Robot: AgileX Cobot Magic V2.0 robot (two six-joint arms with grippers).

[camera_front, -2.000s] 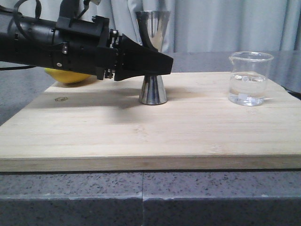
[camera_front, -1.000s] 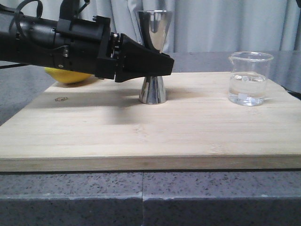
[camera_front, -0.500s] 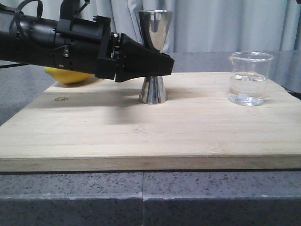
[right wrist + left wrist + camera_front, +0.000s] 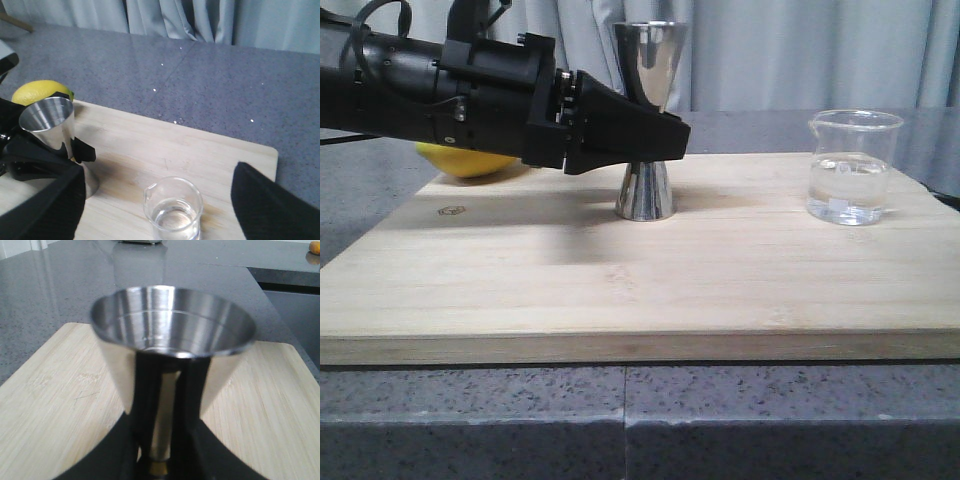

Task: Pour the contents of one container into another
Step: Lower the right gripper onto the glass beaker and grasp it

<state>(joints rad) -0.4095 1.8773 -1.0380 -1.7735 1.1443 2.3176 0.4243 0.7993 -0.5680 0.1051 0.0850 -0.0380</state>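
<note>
While gripped, shiny hourglass jigger (image 4: 647, 120), glass beaker (image 4: 851, 166)

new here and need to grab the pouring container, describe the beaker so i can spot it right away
Find the pale wooden board on the speckled grey counter. The beaker stands alone near its right edge, well apart from the steel jigger and the left end effector. It is the only clear glass thing, with a pouring lip and some clear liquid inside.

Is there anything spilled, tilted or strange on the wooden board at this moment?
Nothing stands out. The jigger stands upright on the board with the left gripper at its narrow waist. The beaker stands upright too, with clear liquid inside, and no wet patch shows around it. A lemon rests at the board's far edge.
</note>
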